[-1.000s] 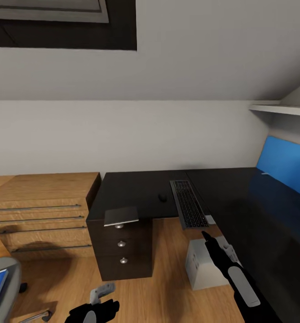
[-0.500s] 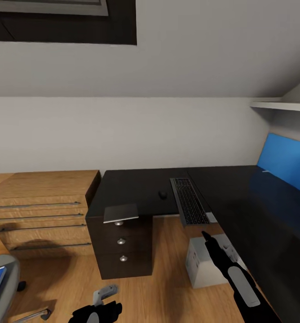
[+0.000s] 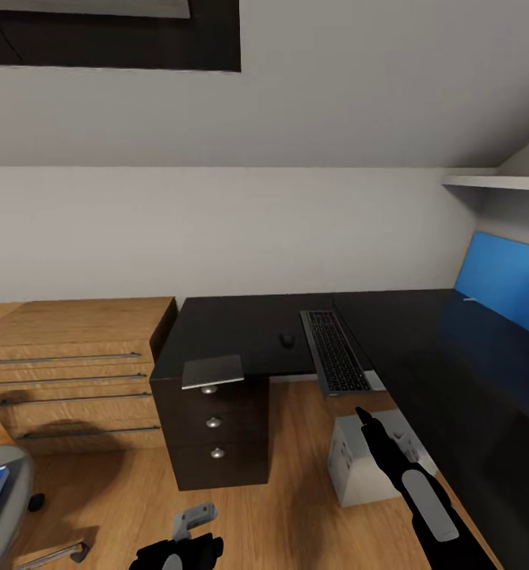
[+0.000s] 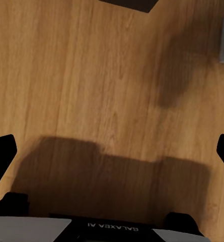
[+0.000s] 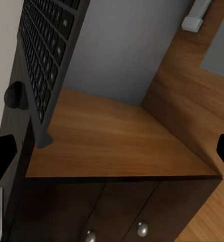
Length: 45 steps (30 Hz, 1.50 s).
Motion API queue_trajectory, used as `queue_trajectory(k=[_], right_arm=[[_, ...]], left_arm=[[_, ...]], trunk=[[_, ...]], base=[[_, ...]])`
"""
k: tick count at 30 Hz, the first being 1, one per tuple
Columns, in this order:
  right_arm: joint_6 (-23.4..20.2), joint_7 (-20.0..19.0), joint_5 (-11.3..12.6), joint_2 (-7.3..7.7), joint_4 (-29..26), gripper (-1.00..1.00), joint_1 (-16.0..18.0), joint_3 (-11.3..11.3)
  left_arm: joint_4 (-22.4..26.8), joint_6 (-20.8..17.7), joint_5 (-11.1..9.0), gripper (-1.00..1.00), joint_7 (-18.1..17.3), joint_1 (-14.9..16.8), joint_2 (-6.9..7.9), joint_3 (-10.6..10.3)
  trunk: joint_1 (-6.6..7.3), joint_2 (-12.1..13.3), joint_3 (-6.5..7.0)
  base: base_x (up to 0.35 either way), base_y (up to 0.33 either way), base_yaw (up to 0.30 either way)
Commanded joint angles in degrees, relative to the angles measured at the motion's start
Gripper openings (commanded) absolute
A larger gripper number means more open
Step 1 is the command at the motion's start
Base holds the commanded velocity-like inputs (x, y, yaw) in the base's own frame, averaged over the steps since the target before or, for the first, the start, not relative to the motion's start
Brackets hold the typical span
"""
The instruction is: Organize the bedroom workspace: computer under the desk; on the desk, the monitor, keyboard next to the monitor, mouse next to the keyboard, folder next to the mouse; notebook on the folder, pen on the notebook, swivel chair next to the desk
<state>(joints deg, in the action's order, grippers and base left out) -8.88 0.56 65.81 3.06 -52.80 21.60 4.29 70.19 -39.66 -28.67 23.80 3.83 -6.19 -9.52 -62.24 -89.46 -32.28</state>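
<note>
With our empty, spread right gripper poised above the computer, we faced the keyboard overhanging the cabinet beside the mouse, judging a reach forward came next to shift it onto the desk.

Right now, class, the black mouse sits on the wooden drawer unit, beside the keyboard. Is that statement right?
Not quite. The mouse lies on the black cabinet desk, not on the wooden drawer unit. It is beside the keyboard, as stated. The head view shows this.
</note>
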Motion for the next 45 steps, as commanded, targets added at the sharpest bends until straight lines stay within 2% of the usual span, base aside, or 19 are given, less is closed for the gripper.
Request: queue_trajectory(k=[1, 4, 5, 6, 10, 28, 32, 36, 45], right_arm=[[-0.33, -0.21, 0.43, 0.02, -0.07, 1.0, 0.02, 0.1], [-0.42, -1.64, 0.55, 0.06, -0.09, 1.0, 0.02, 0.1], [-0.46, -3.04, 0.81, 0.1, -0.1, 1.0, 0.02, 0.1], [-0.51, -6.09, 1.79, 0.16, -0.12, 1.0, 0.02, 0.11], [-0.52, -7.55, 2.28, 0.19, -0.11, 1.0, 0.02, 0.08], [-0.48, -7.63, 2.22, 0.21, 0.23, 1.0, 0.02, 0.19], [-0.39, -7.55, 2.22, 0.4, 0.53, 1.0, 0.02, 0.89], [-0.4, -5.71, 2.22, 0.61, 1.52, 1.0, 0.02, 3.53], [-0.44, -5.24, 2.21, 0.57, 2.04, 1.0, 0.02, 3.98]], left_arm=[[0.08, -0.09, -0.6, 1.0, 0.52, 0.03, 0.01, -0.1], [0.06, -0.08, -0.64, 1.0, 0.41, 0.03, 0.07, -0.17], [0.05, -0.08, -0.66, 1.0, 0.37, 0.03, 0.09, -0.19], [0.04, -0.07, -0.66, 1.0, 0.31, 0.03, 0.17, -0.19], [0.04, 0.01, -0.62, 1.0, 0.27, 0.03, 0.13, -0.28], [-0.74, 0.03, -0.68, 1.0, 0.21, 0.03, 0.12, -0.39], [-1.0, 0.03, -0.69, 1.0, 0.22, 0.03, 0.12, -0.41], [-1.26, 0.04, -0.67, 1.0, 0.28, 0.03, 0.12, -0.41], [-1.28, 0.11, -0.64, 1.0, 0.28, 0.03, 0.11, -0.41]], trunk=[[0.0, -0.03, -0.06], [0.0, -0.03, -0.06], [0.0, -0.03, -0.06], [0.0, -0.03, -0.06], [0.0, -0.03, -0.06], [0.0, -0.03, -0.06], [0.0, -0.03, -0.06], [0.0, -0.03, -0.06], [0.0, -0.03, -0.06]], base=[[0.0, 0.0, 0.0], [0.0, 0.0, 0.0], [0.0, 0.0, 0.0], [0.0, 0.0, 0.0], [0.036, 0.0, 0.0], [0.098, 0.0, 0.0], [0.029, 0.0, 0.0], [0.008, 0.0, 0.0], [0.021, 0.0, 0.0]])
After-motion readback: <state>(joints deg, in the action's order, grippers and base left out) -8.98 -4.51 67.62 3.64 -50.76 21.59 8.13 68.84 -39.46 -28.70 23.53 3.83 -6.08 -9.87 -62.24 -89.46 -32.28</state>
